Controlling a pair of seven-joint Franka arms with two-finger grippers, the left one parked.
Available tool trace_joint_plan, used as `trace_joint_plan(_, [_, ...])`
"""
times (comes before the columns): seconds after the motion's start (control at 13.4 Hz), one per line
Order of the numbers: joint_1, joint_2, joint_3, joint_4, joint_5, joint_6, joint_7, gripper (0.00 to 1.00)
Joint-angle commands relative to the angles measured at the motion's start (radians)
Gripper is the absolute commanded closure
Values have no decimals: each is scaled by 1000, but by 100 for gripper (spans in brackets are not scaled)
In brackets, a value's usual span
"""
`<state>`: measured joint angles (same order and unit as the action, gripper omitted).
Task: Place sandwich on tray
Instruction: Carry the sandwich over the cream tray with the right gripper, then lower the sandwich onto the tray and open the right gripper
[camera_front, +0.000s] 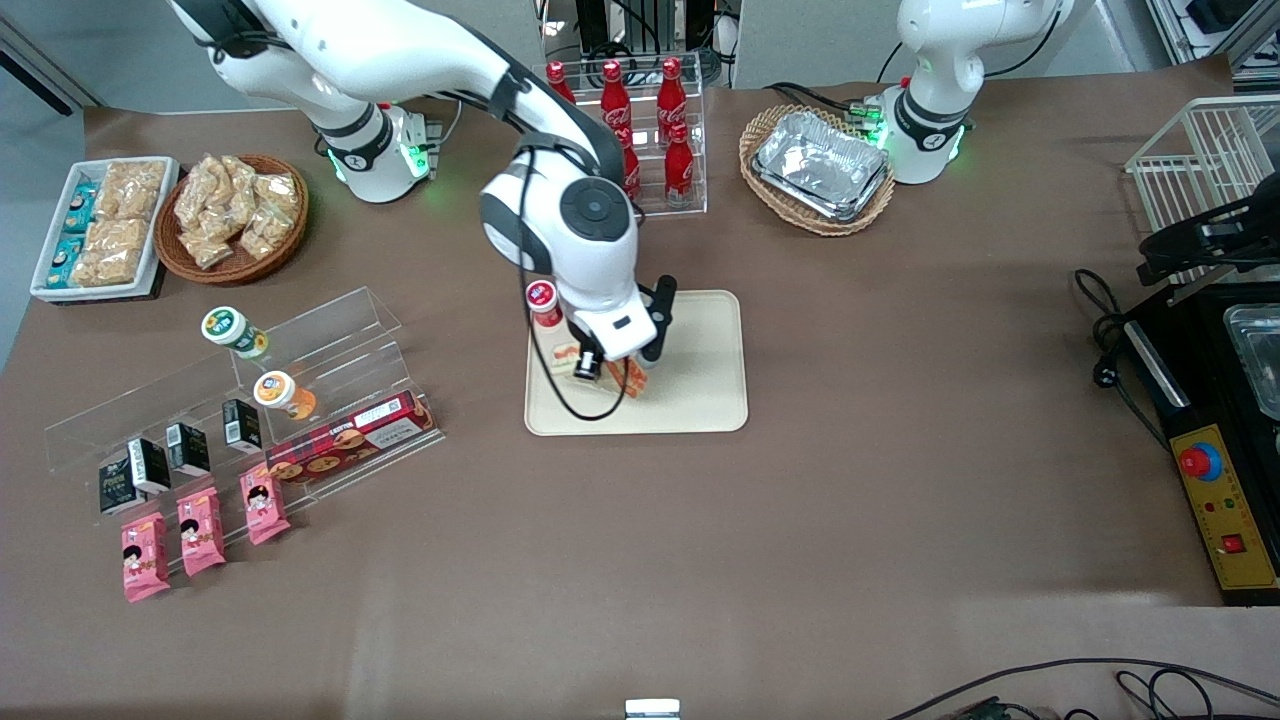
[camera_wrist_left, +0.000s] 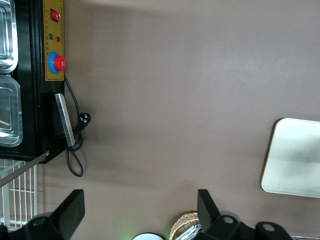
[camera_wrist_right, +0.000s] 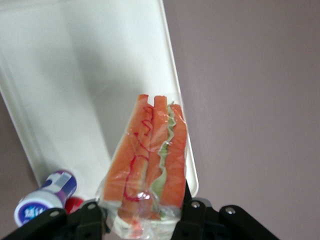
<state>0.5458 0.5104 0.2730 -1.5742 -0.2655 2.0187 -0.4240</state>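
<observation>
While over tray (camera_front: 700, 390), tool (camera_wrist_right: 142, 212) gripping sandwich (camera_wrist_right: 150, 165)

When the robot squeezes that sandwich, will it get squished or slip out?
Probably a little squishy: the sandwich is soft-looking layers in thin clear wrap, so a hard pinch by the gripper could dent it. The glossy wrap may be slippery. It looks light, held above the tray, and being a wedge it shouldn't roll, though it might tip over when set down.
</observation>
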Motion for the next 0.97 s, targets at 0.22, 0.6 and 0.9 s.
trace_joint_plan(0.22, [55,129,-2,25,-93,106,-36,48])
trace_joint_plan(0.6, [69,174,-5,25,-136,153,-58,48])
trace_joint_plan(0.9, [66,186,-6,23,-185,192,-61,47])
